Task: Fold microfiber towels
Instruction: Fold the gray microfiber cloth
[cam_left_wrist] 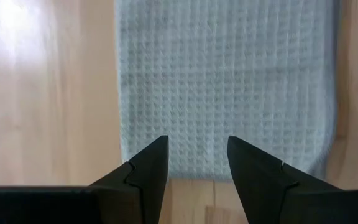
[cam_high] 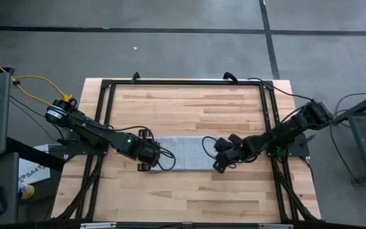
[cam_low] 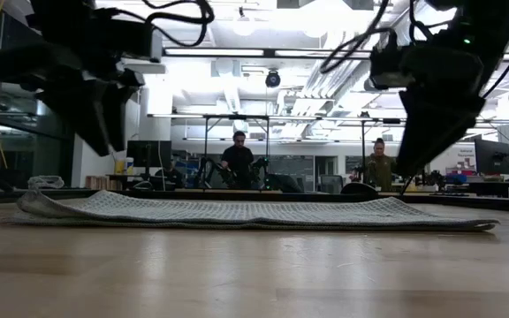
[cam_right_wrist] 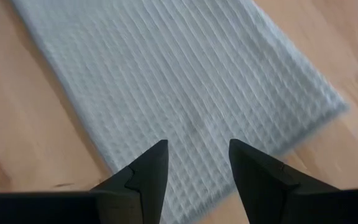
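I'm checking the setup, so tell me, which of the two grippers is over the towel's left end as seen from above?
The left gripper, open above the left end of the folded towel; the right gripper, also open, hangs over the opposite end.

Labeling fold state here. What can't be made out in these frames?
- Towel ends, high view: left gripper and right gripper cover them.
- Layer count, low view: only the flat edge shows.
- Towel's far edge, both wrist views: cut off by the frame.

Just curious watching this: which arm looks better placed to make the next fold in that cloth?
Roughly even; slightly the left. The left pincer hangs open, squarely over one short end of the microfiber towel; the right pincer meets its end at an angle.
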Motion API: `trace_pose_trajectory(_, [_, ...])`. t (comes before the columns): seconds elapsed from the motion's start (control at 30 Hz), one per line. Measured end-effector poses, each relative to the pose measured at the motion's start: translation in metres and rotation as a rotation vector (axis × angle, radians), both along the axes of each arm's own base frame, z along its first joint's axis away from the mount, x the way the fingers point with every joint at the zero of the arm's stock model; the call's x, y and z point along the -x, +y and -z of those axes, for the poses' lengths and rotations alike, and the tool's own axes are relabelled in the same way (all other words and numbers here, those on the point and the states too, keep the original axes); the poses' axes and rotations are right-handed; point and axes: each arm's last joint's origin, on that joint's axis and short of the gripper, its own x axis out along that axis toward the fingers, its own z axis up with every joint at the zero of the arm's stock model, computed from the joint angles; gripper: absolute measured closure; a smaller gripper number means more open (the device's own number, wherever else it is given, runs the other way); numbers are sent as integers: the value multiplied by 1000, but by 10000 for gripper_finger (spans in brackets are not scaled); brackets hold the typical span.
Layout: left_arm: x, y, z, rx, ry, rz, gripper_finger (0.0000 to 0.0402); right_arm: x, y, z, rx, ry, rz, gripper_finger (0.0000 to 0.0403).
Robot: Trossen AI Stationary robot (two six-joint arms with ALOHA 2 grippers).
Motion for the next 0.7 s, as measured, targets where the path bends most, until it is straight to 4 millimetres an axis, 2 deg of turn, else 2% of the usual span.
trace_pose_trajectory(0.4, [14,-7,13,-5,60,-11,238,14,10,3,-15,54,103,239])
trace_pose_trajectory(0.6, [20,-4,15,5,68,-43,238,21,25,3,-59,33,140,239])
trace_pose_trajectory(0.7, [21,-11,14,61,69,-32,238,25,34,3,-75,12,157,239])
